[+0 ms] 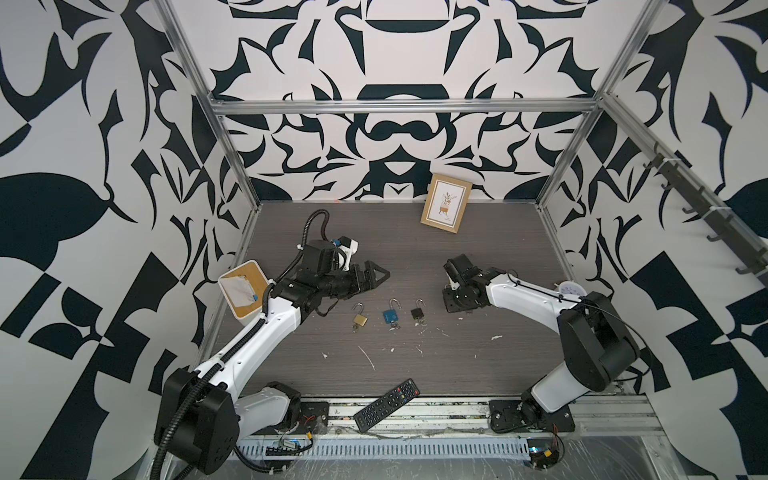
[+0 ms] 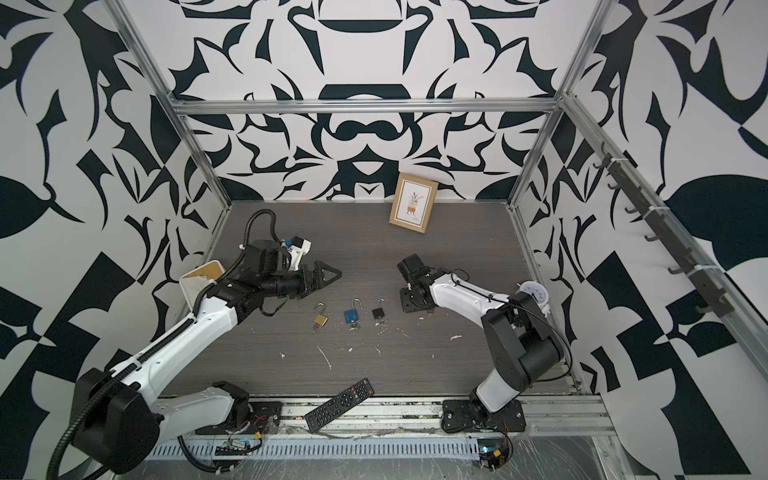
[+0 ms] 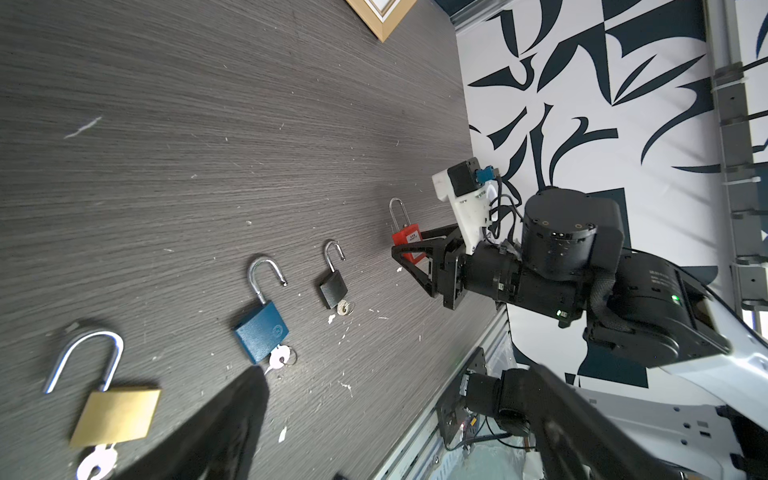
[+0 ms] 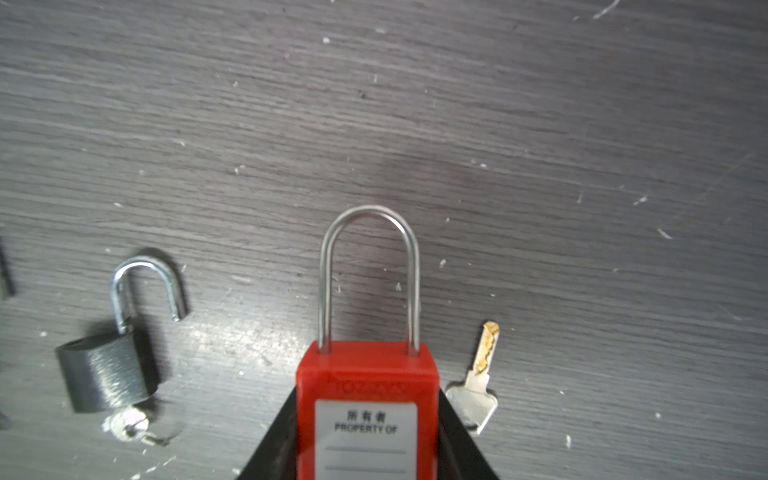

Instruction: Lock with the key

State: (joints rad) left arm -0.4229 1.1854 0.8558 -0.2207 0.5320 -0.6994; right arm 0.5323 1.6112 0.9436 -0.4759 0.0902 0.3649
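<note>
Now | right gripper [image 4: 368, 432] clamps red padlock [image 4: 368, 374] down at table [image 4: 540, 124], shackle [image 4: 368, 216] seated | key [image 4: 478, 382] lies loose just beside | left gripper [image 1: 380, 274] gapes empty | next, likely: fetch key, insert, turn.

Four locks: brass lock [image 1: 360, 319], blue lock [image 1: 390, 318], black lock [image 1: 417, 313], red lock [image 4: 368, 411]. Four keys: brass lock's key [image 3: 97, 462], blue lock's key [image 3: 279, 360], black lock's key [image 3: 345, 308], loose key [image 4: 473, 398] just beside red lock. Two arms: left arm [image 1: 257, 332], right arm [image 1: 523, 297]. One remote [image 1: 386, 405], one frame [image 1: 446, 203], one clock [image 1: 569, 288], one box [image 1: 250, 300], one cloth [image 1: 236, 287].
</note>
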